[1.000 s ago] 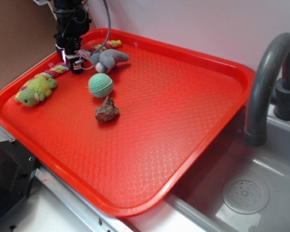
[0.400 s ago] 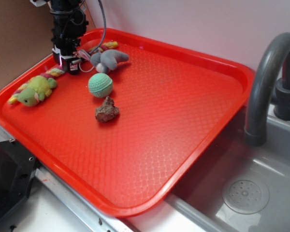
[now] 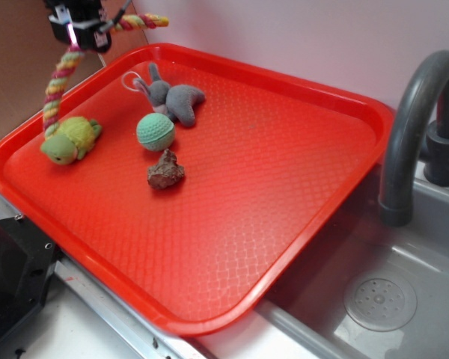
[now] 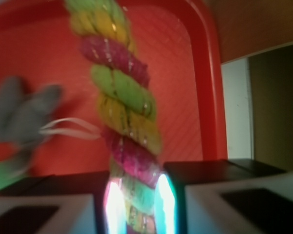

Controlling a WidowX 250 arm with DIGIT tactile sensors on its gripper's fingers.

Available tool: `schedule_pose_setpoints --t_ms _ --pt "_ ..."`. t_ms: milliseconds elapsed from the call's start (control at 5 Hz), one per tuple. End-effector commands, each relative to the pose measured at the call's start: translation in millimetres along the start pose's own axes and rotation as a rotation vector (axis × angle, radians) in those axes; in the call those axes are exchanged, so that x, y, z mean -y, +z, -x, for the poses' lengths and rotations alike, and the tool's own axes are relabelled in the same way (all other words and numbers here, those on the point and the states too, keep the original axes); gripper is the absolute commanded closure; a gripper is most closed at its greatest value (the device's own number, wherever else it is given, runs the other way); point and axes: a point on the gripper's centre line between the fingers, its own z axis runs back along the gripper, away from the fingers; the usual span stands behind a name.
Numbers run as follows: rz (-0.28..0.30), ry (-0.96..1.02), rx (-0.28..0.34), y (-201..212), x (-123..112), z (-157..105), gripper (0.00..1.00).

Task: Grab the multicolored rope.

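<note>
Gripped the multicolored rope (image 3: 57,82) up high, over the 11 o'clock corner of the red tray (image 3: 284,172). Kept the gripper (image 3: 76,34) well above the tray floor, with both jaws squeezed tight on the rope.

Probably best to keep that squeeze firm and go up slowly and straight. Floppy rope, so likely to slip or swing with a quick pull. Likely some tug from the green plush turtle (image 3: 69,140) at the low end, so no jerks. Also good to stay away from the grey plush toy (image 3: 176,97) and its white loop, at 3 o'clock from the turtle. Left the teal ball (image 3: 156,132) and the brown lump (image 3: 165,170) alone, farther in on the tray.

Ran right between the jaws, in the wrist view: rope (image 4: 119,92) pinched in the gripper (image 4: 136,200), one jaw on each side, with yellow, pink and green twists. Hung down from the jaws toward 7 o'clock, all the way to the turtle, which looked to rest on the tray near its 9 o'clock edge. Stuck out from the jaws toward 3 o'clock too, as a short loose end in the air.
</note>
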Motion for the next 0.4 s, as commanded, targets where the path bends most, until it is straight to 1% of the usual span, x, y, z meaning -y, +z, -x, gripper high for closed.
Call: schedule_pose_setpoints --t_ms 0,200 --pt "0.020 -0.118 0.164 115 95 77 1.00" --pt "0.104 -0.176 0.158 142 91 79 1.00"
